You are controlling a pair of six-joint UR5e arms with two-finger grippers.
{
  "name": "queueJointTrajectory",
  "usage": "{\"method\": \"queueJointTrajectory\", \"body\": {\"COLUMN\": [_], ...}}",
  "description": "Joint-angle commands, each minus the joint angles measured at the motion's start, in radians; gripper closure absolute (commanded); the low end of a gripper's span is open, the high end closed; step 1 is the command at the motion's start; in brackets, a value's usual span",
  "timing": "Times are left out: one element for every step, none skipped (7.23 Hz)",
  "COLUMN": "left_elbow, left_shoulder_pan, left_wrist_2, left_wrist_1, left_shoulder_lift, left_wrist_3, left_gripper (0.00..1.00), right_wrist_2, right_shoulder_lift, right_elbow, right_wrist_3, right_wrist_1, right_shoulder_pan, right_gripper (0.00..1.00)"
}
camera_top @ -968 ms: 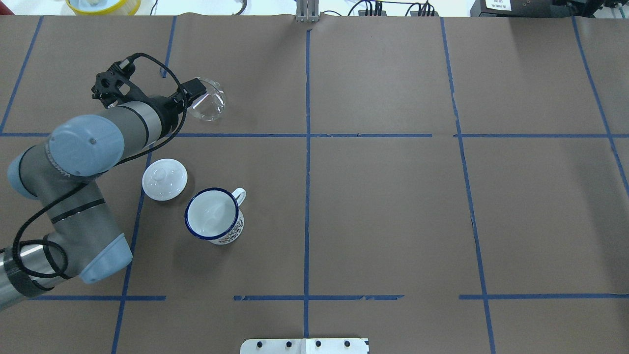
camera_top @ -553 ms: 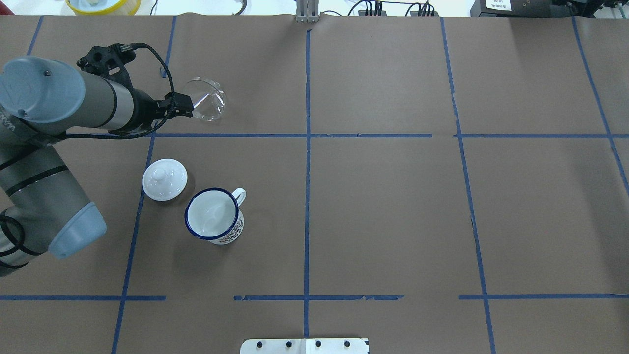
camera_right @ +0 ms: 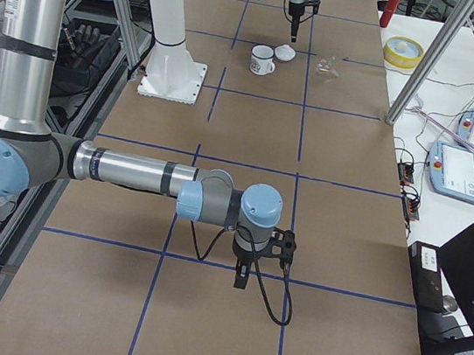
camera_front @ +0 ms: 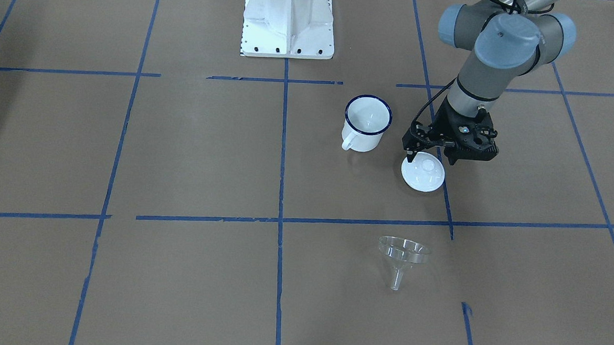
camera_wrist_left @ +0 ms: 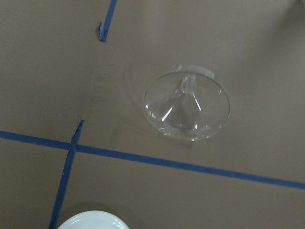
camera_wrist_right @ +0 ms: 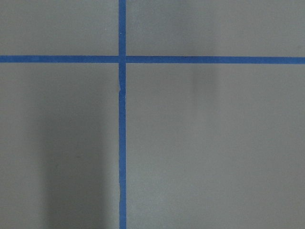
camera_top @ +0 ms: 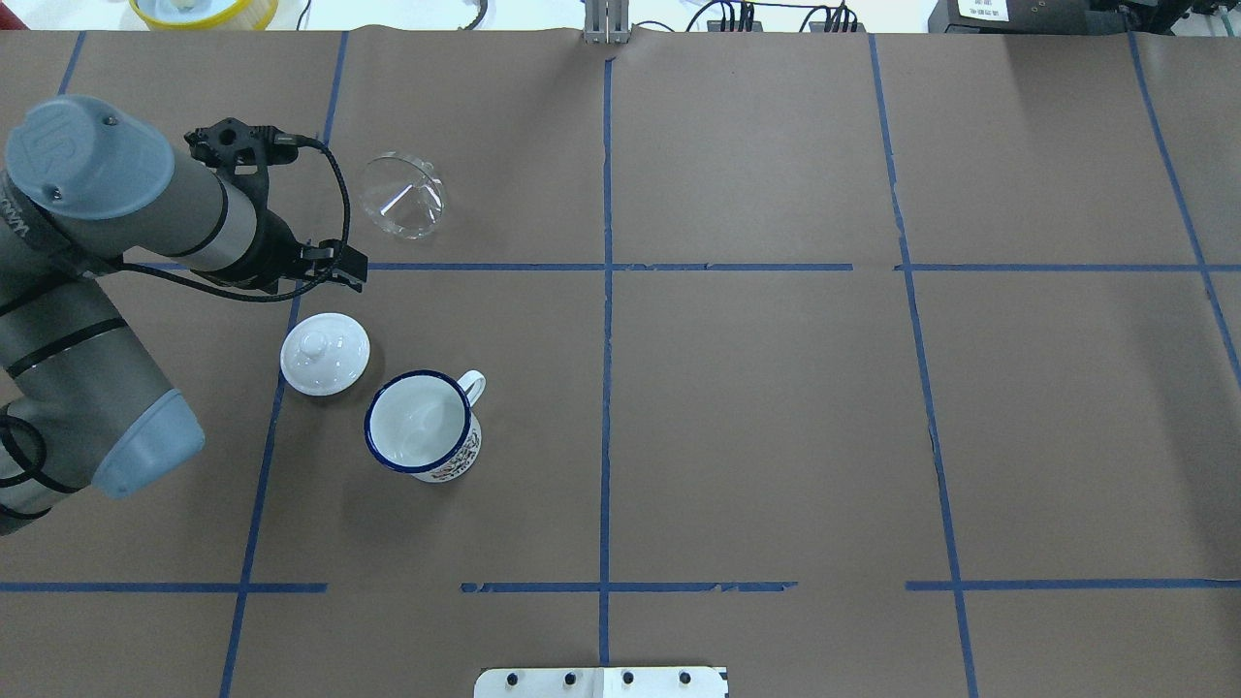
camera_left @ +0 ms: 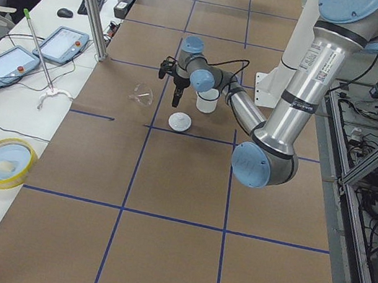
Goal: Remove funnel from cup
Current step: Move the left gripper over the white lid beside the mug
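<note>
The funnel is lying on its side toward the counter's far left corner, well apart from the cup. The left end effector is hanging nearby, seemingly spread and empty. Whether the right end effector is spread I cannot tell. Resting on its round cone, the funnel is risking a roll, and a low sweep could clip the lid.

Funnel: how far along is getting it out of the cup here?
Done: the funnel lies on the table, well apart from the cup, which is empty. In hand: nothing; the left gripper hangs near the white lid, gripping nothing. Left: seemingly nothing beyond parking the arm.
</note>
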Motion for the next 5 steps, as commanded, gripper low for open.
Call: {"method": "queueJointTrajectory", "body": {"left_elbow": [0.061,0.064,0.085,0.091,0.099], "left_shoulder_pan": [0.007,0.008,0.011,0.012,0.013], "left_wrist_2": [-0.010,-0.010,-0.010,-0.010,-0.010], "left_wrist_1": [-0.005,-0.005,-0.006,-0.006,-0.008], "left_shoulder_lift": [-0.002,0.001,0.000,0.000,0.000], "left_wrist_3": [0.012,0.010,0.010,0.012,0.012], "left_gripper": [0.00,0.00,0.00,0.01,0.03], "right_wrist_2": [0.000,0.000,0.000,0.000,0.000], "right_shoulder_lift": [0.000,0.000,0.000,0.000,0.000], "right_elbow": [0.000,0.000,0.000,0.000,0.000], "right_wrist_3": [0.000,0.000,0.000,0.000,0.000], "right_wrist_1": [0.000,0.000,0.000,0.000,0.000], "right_shoulder_pan": [0.000,0.000,0.000,0.000,0.000], "right_gripper": [0.00,0.00,0.00,0.00,0.00]}}
